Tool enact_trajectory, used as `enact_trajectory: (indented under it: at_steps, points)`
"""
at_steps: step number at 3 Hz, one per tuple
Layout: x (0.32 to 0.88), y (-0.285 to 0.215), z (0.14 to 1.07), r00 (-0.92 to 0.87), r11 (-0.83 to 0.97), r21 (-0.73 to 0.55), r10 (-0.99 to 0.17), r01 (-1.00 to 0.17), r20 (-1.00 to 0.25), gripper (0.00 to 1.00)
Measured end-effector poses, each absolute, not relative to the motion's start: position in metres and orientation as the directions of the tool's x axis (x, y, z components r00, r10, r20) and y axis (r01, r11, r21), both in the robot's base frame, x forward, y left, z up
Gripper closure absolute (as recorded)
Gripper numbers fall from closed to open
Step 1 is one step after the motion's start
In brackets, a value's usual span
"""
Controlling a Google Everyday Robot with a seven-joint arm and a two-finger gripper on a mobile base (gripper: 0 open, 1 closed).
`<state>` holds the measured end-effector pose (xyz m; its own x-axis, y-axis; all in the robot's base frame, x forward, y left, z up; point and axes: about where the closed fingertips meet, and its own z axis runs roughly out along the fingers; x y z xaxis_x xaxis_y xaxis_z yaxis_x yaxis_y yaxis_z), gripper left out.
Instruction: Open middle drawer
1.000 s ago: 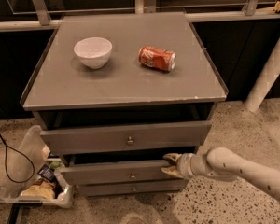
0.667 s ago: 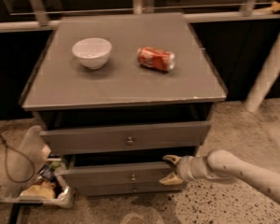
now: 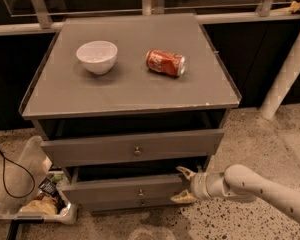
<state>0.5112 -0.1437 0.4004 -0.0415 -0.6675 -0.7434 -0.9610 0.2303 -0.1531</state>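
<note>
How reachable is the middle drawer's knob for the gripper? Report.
Probably yes: the gripper is at the right end of the middle drawer, and its knob sits further along the front, nothing between.

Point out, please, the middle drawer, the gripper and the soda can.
middle drawer [image 3: 110, 191], camera view, front panel's left half.
gripper [image 3: 182, 185], camera view, its middle, by drawer's right end.
soda can [image 3: 165, 63], camera view, red side.

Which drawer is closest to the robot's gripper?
The middle drawer, second of three. The gripper is at its right end, below the top drawer.
</note>
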Motion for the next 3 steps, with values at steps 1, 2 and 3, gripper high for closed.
enact_trajectory:
  at_steps: [1, 2, 3]
  points:
    - [0.512, -0.142, 0.407, -0.042, 0.230, -0.153, -0.668, -0.961, -0.743, 0.62]
    - [0.512, -0.142, 0.413, -0.042, 0.230, -0.153, -0.668, -0.961, -0.743, 0.85]
    - [0.512, -0.142, 0.418, -0.042, 0.230, -0.153, -0.667, -0.961, -0.743, 1.00]
